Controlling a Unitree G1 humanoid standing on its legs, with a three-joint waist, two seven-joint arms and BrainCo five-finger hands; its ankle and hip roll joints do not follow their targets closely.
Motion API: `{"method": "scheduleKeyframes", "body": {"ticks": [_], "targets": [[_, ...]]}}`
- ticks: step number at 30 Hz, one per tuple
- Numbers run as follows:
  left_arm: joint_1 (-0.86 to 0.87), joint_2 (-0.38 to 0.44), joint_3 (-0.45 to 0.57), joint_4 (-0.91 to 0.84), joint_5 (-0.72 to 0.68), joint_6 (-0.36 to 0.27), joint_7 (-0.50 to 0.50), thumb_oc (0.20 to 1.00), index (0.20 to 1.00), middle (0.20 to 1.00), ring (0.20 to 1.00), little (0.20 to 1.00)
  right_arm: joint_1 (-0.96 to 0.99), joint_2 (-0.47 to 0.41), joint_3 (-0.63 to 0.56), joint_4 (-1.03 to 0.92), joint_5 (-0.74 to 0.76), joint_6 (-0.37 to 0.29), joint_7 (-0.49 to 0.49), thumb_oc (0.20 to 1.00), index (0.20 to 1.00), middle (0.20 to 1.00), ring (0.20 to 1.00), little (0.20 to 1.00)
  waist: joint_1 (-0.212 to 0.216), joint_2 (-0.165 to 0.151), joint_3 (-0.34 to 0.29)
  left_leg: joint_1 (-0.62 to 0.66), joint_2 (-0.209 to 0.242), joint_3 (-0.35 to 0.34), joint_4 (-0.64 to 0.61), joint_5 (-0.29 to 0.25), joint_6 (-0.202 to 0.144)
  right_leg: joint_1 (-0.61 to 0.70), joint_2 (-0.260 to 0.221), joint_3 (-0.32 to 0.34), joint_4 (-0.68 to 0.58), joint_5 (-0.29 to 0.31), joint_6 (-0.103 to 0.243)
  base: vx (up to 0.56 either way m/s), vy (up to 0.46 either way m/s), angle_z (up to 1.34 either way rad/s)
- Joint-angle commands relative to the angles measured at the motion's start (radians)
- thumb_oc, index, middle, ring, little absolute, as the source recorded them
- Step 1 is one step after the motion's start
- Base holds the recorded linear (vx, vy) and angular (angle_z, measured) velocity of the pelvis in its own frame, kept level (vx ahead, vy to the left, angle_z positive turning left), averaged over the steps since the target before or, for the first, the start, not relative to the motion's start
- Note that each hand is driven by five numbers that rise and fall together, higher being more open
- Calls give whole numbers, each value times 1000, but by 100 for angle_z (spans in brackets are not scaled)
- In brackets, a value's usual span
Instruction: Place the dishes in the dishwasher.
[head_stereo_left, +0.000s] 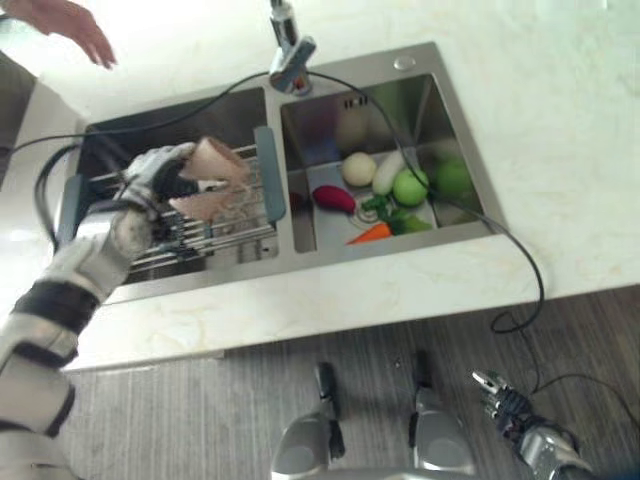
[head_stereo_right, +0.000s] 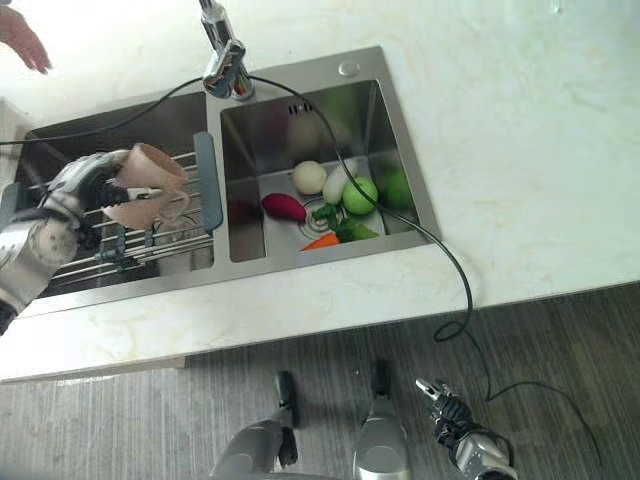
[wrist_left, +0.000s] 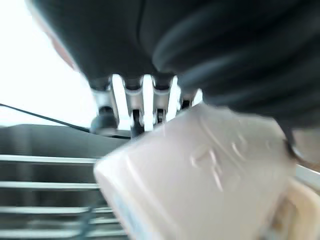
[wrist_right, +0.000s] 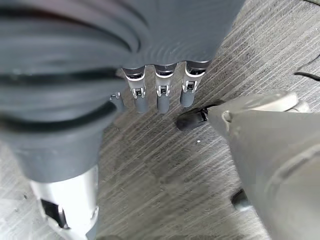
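Over sink rack | left robot hand curled round pink cup

Vegetables lie in the right sink basin.

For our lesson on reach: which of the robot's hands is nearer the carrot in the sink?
Left. The left hand holds a pink mug over the neighbouring basin's rack; the carrot lies one basin over. The right hand hangs low over the floor.

Pale marble countertop (brightly lit) above grey wood-grain floor.
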Motion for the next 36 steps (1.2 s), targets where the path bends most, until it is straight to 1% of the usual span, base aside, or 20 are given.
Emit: {"method": "scheduleKeyframes", "body": {"ticks": [1, 3, 4, 5, 7, 8, 9, 10, 11, 12, 14, 17, 23, 28, 33, 36], "targets": [[-11, -19, 127, 19, 32, -56, 251, 200, 200, 200, 200, 200, 73, 44, 5, 5, -36, -8, -21, 1000, 1000, 1000, 1000, 1000, 14, -42, -112, 5, -70, -29, 0, -39, 45, 8, -29, 9, 2, 32, 47, 66, -2, 6], [15, -39, 155, -2, 55, -43, 276, 200, 200, 200, 200, 200, 80, 51, 3, 10, -40, -4, -26, 1000, 1000, 1000, 1000, 1000, 17, -44, -126, 16, -69, -29, 0, -43, 44, 19, -29, 6, 1, 27, 46, 78, -1, 6], [54, -62, 189, -32, 101, -19, 300, 200, 200, 200, 200, 200, 89, 60, -1, 17, -48, -1, -32, 1000, 1000, 1000, 1000, 1000, 20, -45, -146, 31, -67, -29, 0, -48, 43, 35, -30, 1, 0, 20, 43, 78, 2, 8], [61, -64, 195, -37, 108, -14, 302, 200, 200, 200, 200, 200, 90, 61, -1, 18, -49, -1, -33, 1000, 1000, 1000, 1000, 1000, 20, -45, -149, 33, -66, -28, 0, -49, 43, 38, -30, 0, 0, 18, 43, 93, 2, 8], [110, -80, 230, -90, 157, 62, 302, 200, 200, 200, 200, 200, 104, 69, -13, 20, -60, 7, -37, 1000, 1000, 1000, 1000, 1000, 23, -47, -178, 54, -65, -29, 0, -58, 42, 58, -30, -4, 0, 8, 41, 97, 2, 7], [130, -82, 245, -108, 156, 96, 308, 200, 200, 200, 200, 200, 112, 72, -18, 19, -65, 13, -40, 1000, 1000, 1000, 1000, 1000, 25, -47, -190, 63, -64, -28, 0, -61, 42, 68, -30, -8, 0, 4, 41, 115, 3, 4], [157, -88, 266, -119, 139, 116, 342, 200, 200, 200, 200, 200, 122, 77, -23, 17, -72, 20, -44, 1000, 1000, 1000, 1000, 1000, 27, -48, -205, 74, -64, -29, 0, -65, 43, 80, -30, -11, 0, -2, 40, 84, 2, 4], [163, -90, 272, -120, 133, 114, 353, 200, 200, 200, 200, 200, 124, 78, -23, 17, -73, 22, -46, 1000, 1000, 1000, 1000, 1000, 28, -48, -209, 76, -64, -29, 0, -66, 43, 83, -30, -12, 0, -4, 40, 71, 5, 3], [186, -98, 299, -121, 99, 105, 412, 200, 200, 200, 200, 200, 135, 84, -29, 17, -84, 26, -47, 1000, 1000, 1000, 1000, 1000, 29, -48, -219, 86, -64, -29, 0, -69, 44, 94, -31, -16, 0, -8, 40, 46, 6, 1], [203, -103, 322, -121, 85, 93, 434, 200, 200, 200, 200, 200, 143, 88, -32, 21, -90, 25, -47, 1000, 1000, 1000, 1000, 1000, 30, -48, -225, 93, -64, -30, 0, -72, 45, 102, -31, -20, 0, -11, 40, 48, 7, 2], [225, -116, 361, -131, 74, 56, 463, 200, 200, 200, 200, 200, 151, 96, -44, 31, -102, 25, -43, 1000, 1000, 1000, 1000, 1000, 33, -50, -234, 101, -64, -33, 0, -75, 46, 112, -32, -24, 0, -14, 40, 34, 3, 2], [268, -154, 422, -177, 94, 16, 482, 200, 200, 200, 200, 200, 164, 109, -60, 53, -120, 22, -34, 1000, 1000, 1000, 1000, 1000, 36, -56, -254, 117, -66, -37, 0, -82, 48, 132, -31, -29, 0, -20, 39, 54, -4, 3], [294, -209, 439, -234, 118, 26, 465, 200, 200, 200, 200, 200, 165, 111, -79, 76, -138, 28, -28, 1000, 1000, 1000, 1000, 1000, 37, -64, -282, 139, -65, -41, 0, -92, 51, 158, -25, -30, 0, -30, 33, 23, 0, 2], [303, -228, 435, -251, 132, 39, 456, 200, 200, 200, 200, 200, 167, 108, -90, 74, -144, 37, -28, 1000, 1000, 1000, 1000, 1000, 35, -68, -296, 149, -66, -38, 0, -97, 55, 168, -22, -27, 0, -33, 32, 0, 0, 0], [302, -232, 425, -231, 117, 25, 451, 200, 200, 200, 200, 200, 173, 104, -101, 80, -153, 46, -25, 1000, 1000, 1000, 1000, 1000, 28, -70, -306, 156, -65, -33, 0, -100, 57, 172, -19, -23, 0, -31, 32, 0, 0, 0], [301, -233, 423, -223, 75, 0, 423, 200, 200, 200, 200, 200, 174, 102, -105, 86, -162, 53, -26, 1000, 1000, 1000, 1000, 1000, 27, -69, -308, 158, -65, -31, 0, -101, 58, 173, -17, -20, 0, -33, 31, 0, 0, 0]]}}
